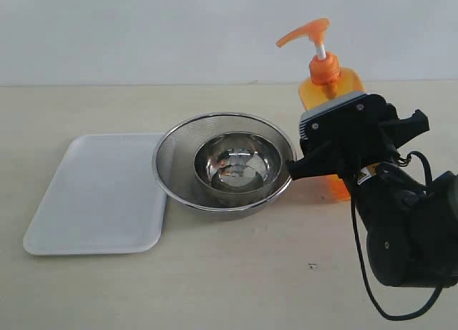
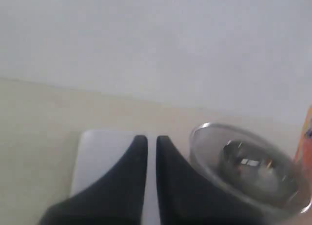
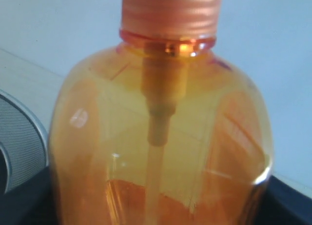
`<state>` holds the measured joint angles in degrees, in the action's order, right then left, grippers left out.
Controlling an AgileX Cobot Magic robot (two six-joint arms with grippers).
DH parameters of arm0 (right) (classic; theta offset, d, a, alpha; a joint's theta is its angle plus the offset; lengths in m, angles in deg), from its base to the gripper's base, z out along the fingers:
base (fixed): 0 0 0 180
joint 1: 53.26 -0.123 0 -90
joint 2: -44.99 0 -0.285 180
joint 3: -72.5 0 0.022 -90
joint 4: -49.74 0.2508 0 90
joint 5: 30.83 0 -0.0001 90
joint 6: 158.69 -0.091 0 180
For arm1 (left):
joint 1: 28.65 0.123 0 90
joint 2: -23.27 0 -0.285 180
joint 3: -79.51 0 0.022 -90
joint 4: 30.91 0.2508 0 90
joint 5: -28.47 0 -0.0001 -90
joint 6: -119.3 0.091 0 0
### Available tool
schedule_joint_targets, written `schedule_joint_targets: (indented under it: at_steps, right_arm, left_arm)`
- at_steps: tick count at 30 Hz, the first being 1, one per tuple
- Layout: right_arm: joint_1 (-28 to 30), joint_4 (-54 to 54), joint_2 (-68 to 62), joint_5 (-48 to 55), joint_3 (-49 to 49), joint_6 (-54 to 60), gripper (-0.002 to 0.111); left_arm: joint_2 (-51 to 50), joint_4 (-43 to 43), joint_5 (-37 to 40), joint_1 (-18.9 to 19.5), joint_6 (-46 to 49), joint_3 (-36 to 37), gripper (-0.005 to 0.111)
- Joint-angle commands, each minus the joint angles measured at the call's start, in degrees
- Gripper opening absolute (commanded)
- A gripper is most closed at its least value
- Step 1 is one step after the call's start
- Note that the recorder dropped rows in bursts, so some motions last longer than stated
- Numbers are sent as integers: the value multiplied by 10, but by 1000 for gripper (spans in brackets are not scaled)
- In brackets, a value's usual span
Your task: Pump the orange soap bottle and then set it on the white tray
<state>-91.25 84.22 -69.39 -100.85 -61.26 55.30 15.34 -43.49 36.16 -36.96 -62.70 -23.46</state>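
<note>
The orange soap bottle (image 1: 331, 78) stands upright on the table at the right, its pump head raised and its spout pointing left. My right gripper (image 1: 348, 145) reaches in from the front and is shut on the bottle's body; its lower half is hidden behind the gripper. In the right wrist view the bottle (image 3: 161, 112) fills the frame, with a dark finger at each lower corner against its sides. The white tray (image 1: 100, 194) lies flat at the left. My left gripper (image 2: 151, 138) is shut and holds nothing, facing the tray (image 2: 100, 152); it is out of the exterior view.
A round steel mesh strainer (image 1: 225, 162) with a steel bowl inside sits between tray and bottle, its rim over the tray's right edge and close to the bottle. It also shows in the left wrist view as the strainer (image 2: 248, 161). A white wall stands behind the table.
</note>
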Motion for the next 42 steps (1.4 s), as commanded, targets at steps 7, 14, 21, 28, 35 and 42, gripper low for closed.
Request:
schedule_joint_targets:
  at_steps: [7, 14, 21, 28, 35, 42]
  right_arm:
    - [2, -3, 1, 1, 2, -7, 0]
    - [2, -3, 1, 1, 2, -8, 0]
    - [2, -5, 1, 1, 2, -21, 0]
    - [2, -5, 1, 1, 2, -21, 0]
    - [2, -5, 1, 1, 2, -21, 0]
    - [2, -5, 1, 1, 2, -21, 0]
  left_arm:
    - [1, -205, -36, 1, -31, -21, 6]
    - [-70, -205, 29, 1, 33, -148, 6]
    - [-302, -287, 165, 1, 219, -302, 6]
    - [-518, -396, 253, 1, 411, -431, 6]
    - [-634, -408, 250, 1, 424, -479, 6]
    - [-703, -425, 235, 1, 503, -492, 6]
